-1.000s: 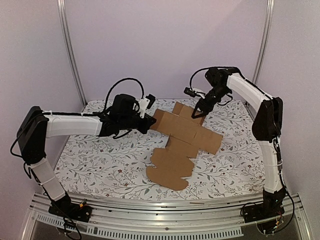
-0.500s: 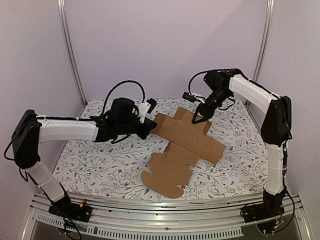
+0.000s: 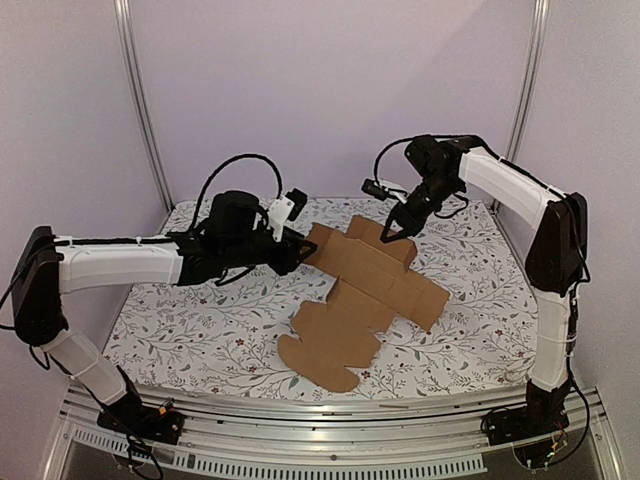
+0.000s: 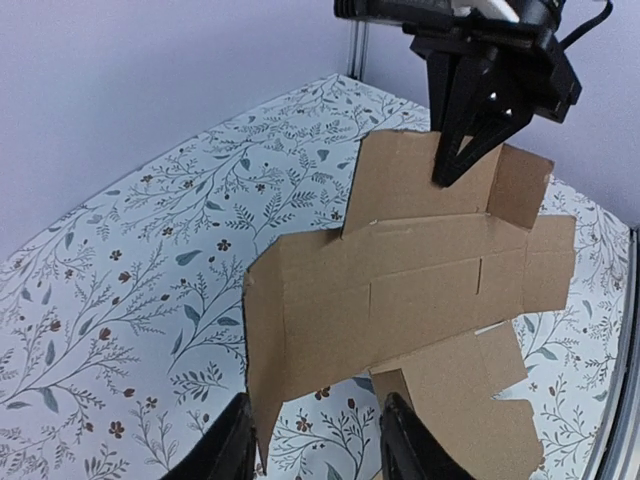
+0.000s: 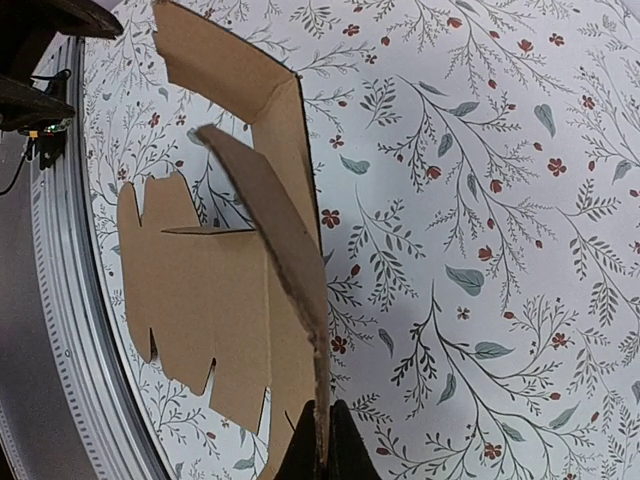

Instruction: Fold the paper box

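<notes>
The right gripper (image 3: 390, 233) is pinched narrow on the top edge of a far flap of the paper box (image 3: 372, 272). Its own wrist view shows the two fingers closed at the bottom of the frame, with only the thin cardboard edge between them. The left gripper (image 4: 316, 445) stands wide, and the left end of the sheet reaches down between its spread fingers, close to one of them, with nothing clamped.

The box is an unfolded, cross-shaped sheet over the middle of the table (image 3: 190, 320). Its far part is lifted and tilted, and its near tabbed flaps lie on the floral cloth.

From where I stand, the weak point is that single thin pinch. It grips very little cardboard, so a tug or twist could pull the flap free, or bend it somewhere other than along its crease.

With the left jaws unclosed, the sheet can hinge and swing around the right hold, and the end between the left fingers may drift out of reach. If the left gripper closes off-centre on the corner, it could crumple it. If the arms pull apart once both are gripping, the sheet could tear along a crease. The near tabs could also catch on the cloth and buckle.
</notes>
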`<state>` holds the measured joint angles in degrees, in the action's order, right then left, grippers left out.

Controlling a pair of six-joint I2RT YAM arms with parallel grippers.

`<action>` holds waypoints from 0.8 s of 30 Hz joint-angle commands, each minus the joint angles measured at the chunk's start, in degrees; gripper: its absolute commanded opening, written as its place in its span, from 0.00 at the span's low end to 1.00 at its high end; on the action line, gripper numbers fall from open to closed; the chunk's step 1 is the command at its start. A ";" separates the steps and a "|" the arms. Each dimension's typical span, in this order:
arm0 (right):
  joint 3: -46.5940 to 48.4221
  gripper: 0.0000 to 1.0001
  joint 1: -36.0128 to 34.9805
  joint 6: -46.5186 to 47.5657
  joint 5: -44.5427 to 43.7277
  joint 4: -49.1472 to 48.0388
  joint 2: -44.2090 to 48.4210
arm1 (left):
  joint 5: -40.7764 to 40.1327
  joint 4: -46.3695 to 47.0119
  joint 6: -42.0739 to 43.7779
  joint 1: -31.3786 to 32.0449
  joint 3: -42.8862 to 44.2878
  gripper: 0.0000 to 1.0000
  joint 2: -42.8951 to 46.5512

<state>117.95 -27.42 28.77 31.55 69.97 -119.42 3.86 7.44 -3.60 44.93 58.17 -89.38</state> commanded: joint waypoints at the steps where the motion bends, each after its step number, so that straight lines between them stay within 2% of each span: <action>1: -1.41 0.00 -0.15 0.45 -2.46 -0.78 3.97 | -2.10 -0.83 0.13 -0.56 -2.89 0.53 6.76; 3: -2.06 0.00 -0.19 1.47 -2.07 -0.54 4.78 | -2.72 0.50 -1.72 -2.98 -5.63 0.62 9.96; 5: -2.61 0.00 -0.18 2.78 -1.25 -0.30 5.55 | -1.07 2.88 -5.16 -6.88 -8.37 0.65 12.04; 8: -2.81 0.00 -0.67 4.51 -1.86 -0.56 6.31 | 0.83 6.57 -11.22 -12.37 -10.42 0.67 11.31; 12: -2.77 0.00 -3.02 8.34 -5.94 -0.47 6.86 | 7.92 9.26 -16.84 -18.15 -8.30 0.64 3.61; 18: -8.32 0.00 -9.49 14.03 -18.30 -6.75 9.13 | 18.92 20.09 -18.41 -18.52 -8.35 0.60 -5.64; 24: -9.59 0.00 -10.89 14.18 -20.78 -10.74 9.08 | 28.58 29.26 -20.86 -16.85 -7.78 0.56 -13.76</action>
<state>108.88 -38.72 41.52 15.14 63.83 -112.29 23.40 27.99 -22.17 26.57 49.84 -99.15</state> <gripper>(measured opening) 0.007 0.578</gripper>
